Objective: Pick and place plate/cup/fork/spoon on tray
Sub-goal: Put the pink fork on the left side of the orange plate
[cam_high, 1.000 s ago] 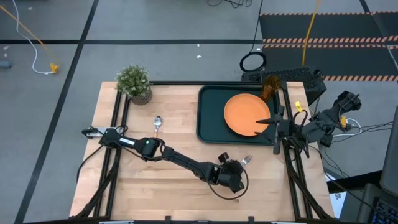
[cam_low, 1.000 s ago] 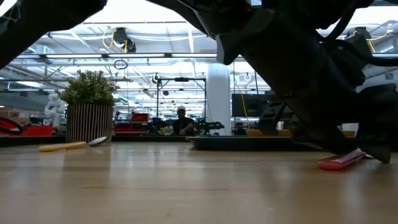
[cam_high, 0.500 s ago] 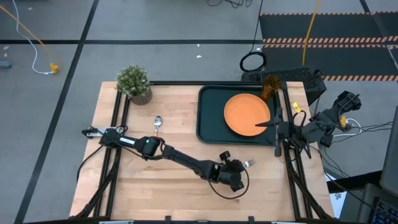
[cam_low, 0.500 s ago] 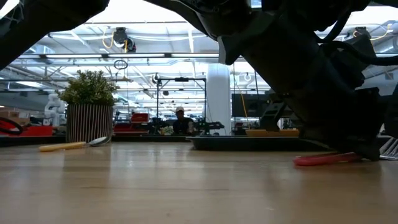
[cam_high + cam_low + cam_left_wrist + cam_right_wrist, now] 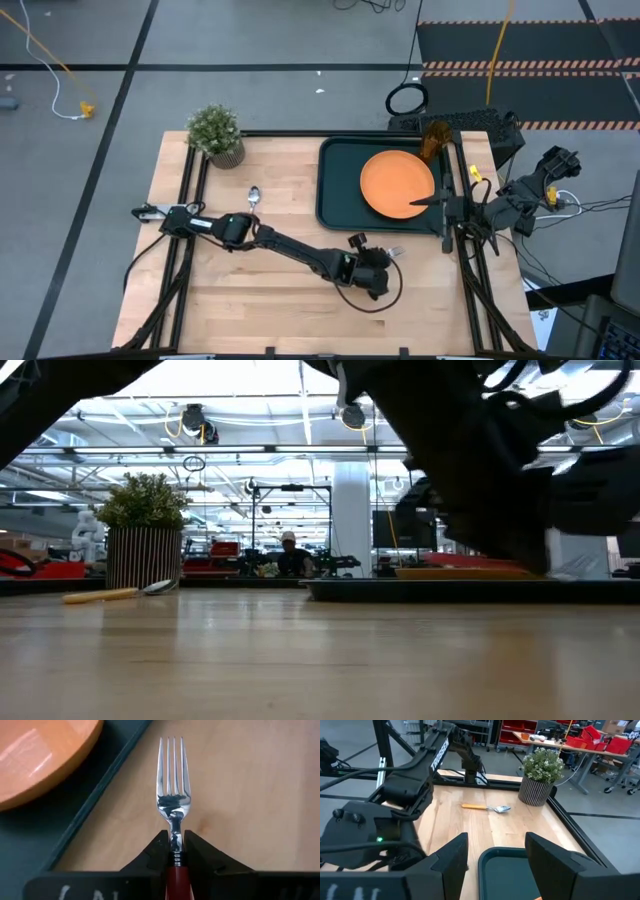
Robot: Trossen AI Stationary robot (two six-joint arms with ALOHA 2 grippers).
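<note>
My left gripper (image 5: 381, 262) is shut on the fork (image 5: 174, 780), which has silver tines and a red handle, over the table just near of the dark green tray (image 5: 338, 190). The orange plate (image 5: 395, 182) lies flat in the tray. The amber cup (image 5: 434, 140) stands at the tray's far right corner. The orange-handled spoon (image 5: 253, 200) lies flat on the table left of the tray and also shows in the low view (image 5: 115, 594). My right gripper (image 5: 428, 198) is open over the plate's right edge, touching nothing. My left gripper pinches the fork's red handle at its tine end (image 5: 175, 862), just behind the metal neck, between its two fingers. The fingers lie along the fork, whose tines (image 5: 173, 755) stick out ahead of them. The fork is about level and lifted clear of the table.
A potted green plant (image 5: 216, 133) stands at the table's far left corner. My left arm (image 5: 290, 250) stretches across the table's middle. Bare wood lies between the spoon and the tray. People and benches show in the room beyond.
My left gripper has risen and gone a little toward the tray with the fork. The fork's red handle lay on the table before; now the fork is lifted clear of it.
</note>
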